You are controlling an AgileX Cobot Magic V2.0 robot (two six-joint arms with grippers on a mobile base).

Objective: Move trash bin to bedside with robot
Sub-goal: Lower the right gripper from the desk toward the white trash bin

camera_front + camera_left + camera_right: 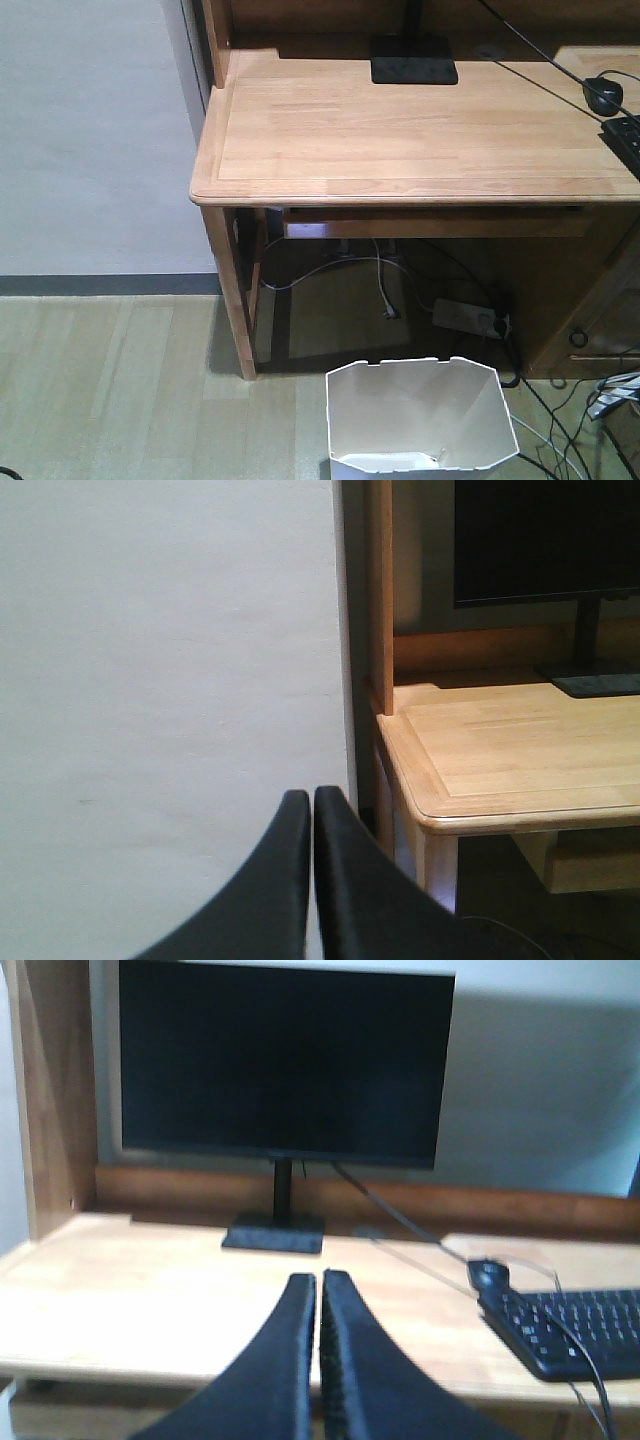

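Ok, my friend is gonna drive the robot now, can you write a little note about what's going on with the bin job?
Left gripper: shut, holding nothing, facing the white wall beside the corner of the light wooden desk.
Right gripper: shut, holding nothing, facing the black monitor on the desk.
Tall white plastic trash bin: upright on the floor in front of the desk, with no gripper on it.
Bed: not in any view.
Done: nothing that shows.
Left: get hold of the bin and take it to the bedside.
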